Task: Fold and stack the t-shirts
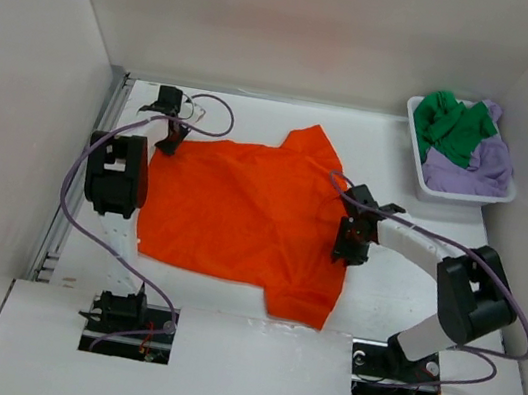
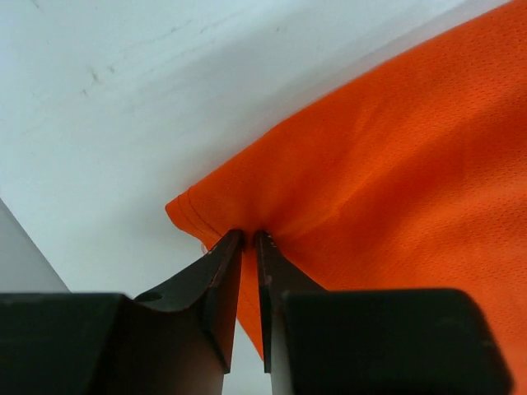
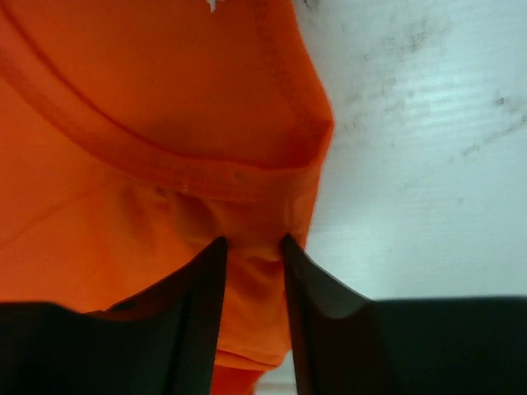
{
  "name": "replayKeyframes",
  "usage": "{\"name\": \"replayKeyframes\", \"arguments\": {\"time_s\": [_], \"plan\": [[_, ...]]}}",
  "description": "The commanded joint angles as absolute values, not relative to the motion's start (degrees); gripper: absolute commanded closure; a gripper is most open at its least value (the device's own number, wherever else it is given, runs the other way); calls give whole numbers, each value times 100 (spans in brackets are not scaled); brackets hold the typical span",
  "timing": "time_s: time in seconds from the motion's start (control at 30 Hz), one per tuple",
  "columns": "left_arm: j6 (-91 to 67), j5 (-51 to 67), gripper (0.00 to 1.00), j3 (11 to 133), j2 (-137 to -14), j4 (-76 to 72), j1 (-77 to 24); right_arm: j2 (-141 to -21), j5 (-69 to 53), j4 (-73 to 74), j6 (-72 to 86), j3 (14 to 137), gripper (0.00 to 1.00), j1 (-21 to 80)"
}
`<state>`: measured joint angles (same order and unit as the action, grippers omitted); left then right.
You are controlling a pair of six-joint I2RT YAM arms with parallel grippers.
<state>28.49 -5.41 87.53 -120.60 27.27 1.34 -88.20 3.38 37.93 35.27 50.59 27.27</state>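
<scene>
Nearest me, the orange t-shirt lies spread across the white table. The right gripper stands at its right edge with a bunched fold by the neckband caught between its fingers. Farther back, at the left corner, the left gripper is pinched nearly closed on the hem. Far right sits a white basket (heaped full), holding the green t-shirt crumpled on the lavender t-shirt.
</scene>
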Motion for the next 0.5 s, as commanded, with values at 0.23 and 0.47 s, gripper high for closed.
{"name": "replayKeyframes", "arguments": {"time_s": [0.23,0.47], "plan": [[2690,-966,89,10000,-12796,2057,294,-9764,290,3499,3341,5940,99,2545],[2646,-1195,77,11380,-13438,2022,417,-10581,492,3340,2971,7267,88,2097]]}}
